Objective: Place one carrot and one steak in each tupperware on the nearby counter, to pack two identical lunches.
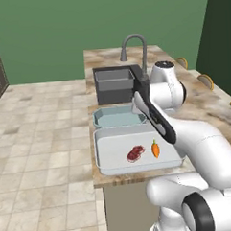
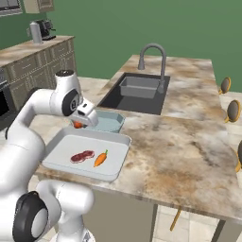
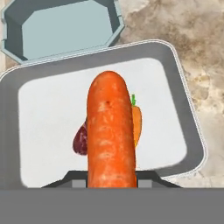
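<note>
My gripper (image 3: pixel 111 181) is shut on a large orange carrot (image 3: pixel 110 131), which hangs above the big whitish-grey rectangular tupperware (image 3: pixel 183 100). A dark red steak (image 3: pixel 80 141) and a second, smaller carrot (image 3: pixel 137 122) lie in that container. The small pale blue octagonal tupperware (image 3: pixel 65 30) just beyond it holds nothing. In the right base view my gripper (image 2: pixel 79 124) hovers with the held carrot (image 2: pixel 77 125) high above the middle of the big tupperware (image 2: pixel 118 163). Steak (image 1: pixel 135 153) and carrot (image 1: pixel 155 148) lie side by side.
The beige marbled counter (image 2: pixel 189 142) stretches to the right of both containers. A dark sink (image 2: pixel 137 92) with a curved grey faucet (image 2: pixel 153 56) sits behind the small tupperware. Stools (image 2: pixel 232 110) line the counter's far right side. Tiled floor lies to the left.
</note>
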Tool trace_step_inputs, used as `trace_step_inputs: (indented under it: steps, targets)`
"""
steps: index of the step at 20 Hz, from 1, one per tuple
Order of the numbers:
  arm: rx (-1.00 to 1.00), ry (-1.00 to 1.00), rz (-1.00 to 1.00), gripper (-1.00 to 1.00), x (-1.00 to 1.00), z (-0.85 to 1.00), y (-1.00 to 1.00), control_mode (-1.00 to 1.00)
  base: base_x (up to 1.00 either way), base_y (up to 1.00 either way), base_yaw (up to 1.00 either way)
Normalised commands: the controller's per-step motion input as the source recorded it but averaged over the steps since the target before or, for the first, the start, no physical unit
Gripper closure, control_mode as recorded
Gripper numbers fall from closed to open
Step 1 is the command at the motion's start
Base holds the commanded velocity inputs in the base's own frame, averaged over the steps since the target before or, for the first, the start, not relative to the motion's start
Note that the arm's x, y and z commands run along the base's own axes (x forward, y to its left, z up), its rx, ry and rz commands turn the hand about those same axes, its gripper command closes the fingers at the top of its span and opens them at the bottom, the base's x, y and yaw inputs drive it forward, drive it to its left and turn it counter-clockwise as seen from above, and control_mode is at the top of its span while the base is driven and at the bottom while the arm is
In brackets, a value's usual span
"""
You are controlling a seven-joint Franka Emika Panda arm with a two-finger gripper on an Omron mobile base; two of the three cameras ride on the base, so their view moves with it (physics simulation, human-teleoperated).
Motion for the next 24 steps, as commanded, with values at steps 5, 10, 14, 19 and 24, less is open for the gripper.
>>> trace_step_inputs:
  steps: [5,10,14,19,24]
  targets:
    - [0.00,-0.02,-0.01,1.00,0.89,-0.26,0.00,-1.00,0.00,0.00,0.00]
    - [0.08,0.00,-0.09,1.00,1.00,0.00,0.12,-1.00,0.00,0.00,0.00]
    - [0.09,0.05,-0.12,1.00,1.00,-0.03,0.32,-1.00,0.00,0.00,0.00]
    - [0.00,0.14,-0.10,1.00,0.98,-0.42,0.22,-1.00,0.00,0.00,0.00]
    - [0.00,0.05,-0.12,1.00,0.73,-0.62,0.03,-1.00,0.00,0.00,0.00]
